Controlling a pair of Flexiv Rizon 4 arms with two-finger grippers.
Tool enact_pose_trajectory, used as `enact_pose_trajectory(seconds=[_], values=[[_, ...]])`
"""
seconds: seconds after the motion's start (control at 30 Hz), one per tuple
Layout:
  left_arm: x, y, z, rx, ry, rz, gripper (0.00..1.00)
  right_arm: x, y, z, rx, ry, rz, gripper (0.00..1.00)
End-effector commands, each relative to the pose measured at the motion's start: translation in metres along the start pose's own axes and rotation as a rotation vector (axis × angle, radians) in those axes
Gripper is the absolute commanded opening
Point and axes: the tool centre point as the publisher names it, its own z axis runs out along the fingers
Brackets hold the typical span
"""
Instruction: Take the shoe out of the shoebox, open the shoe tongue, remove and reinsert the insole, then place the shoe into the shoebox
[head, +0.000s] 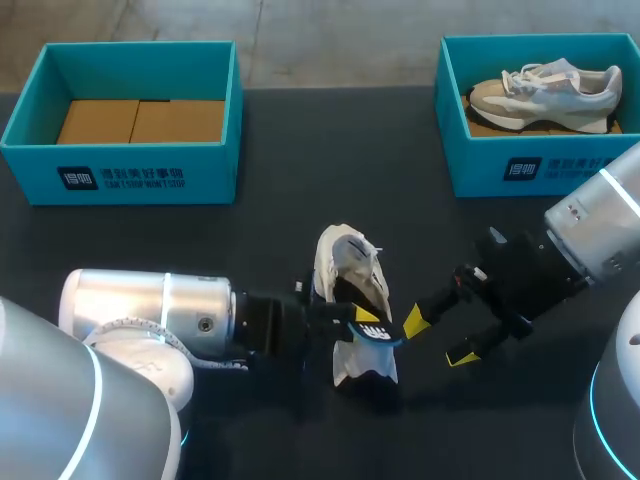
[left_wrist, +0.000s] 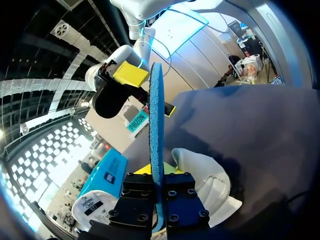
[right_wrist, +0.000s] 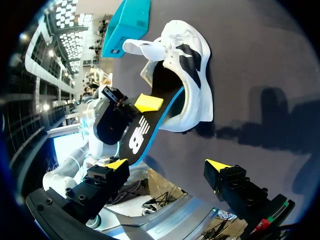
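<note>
Shoebox at right holds shoe; left shoebox holds cardboard.

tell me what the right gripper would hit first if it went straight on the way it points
Most likely the insole, sticking out of the shoe in the left gripper; it lies just ahead of the open right gripper, though depth is hard to judge.

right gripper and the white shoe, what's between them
The black, blue-edged insole. It sticks partly out of the white shoe, pinched by the left gripper, and juts toward the open right gripper. The right wrist view shows this best.
</note>
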Motion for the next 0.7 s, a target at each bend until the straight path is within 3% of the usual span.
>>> enact_pose_trajectory(seconds=[0.03,0.7], values=[[0.0,0.003,0.004,0.0,-0.002,0.007,0.0,0.0,-0.001,0.001,-0.004,-0.001,0.0,1.0],[0.0,0.022,0.008,-0.036,0.007,0.02,0.0,0.0,-0.001,0.001,-0.004,-0.001,0.0,1.0]])
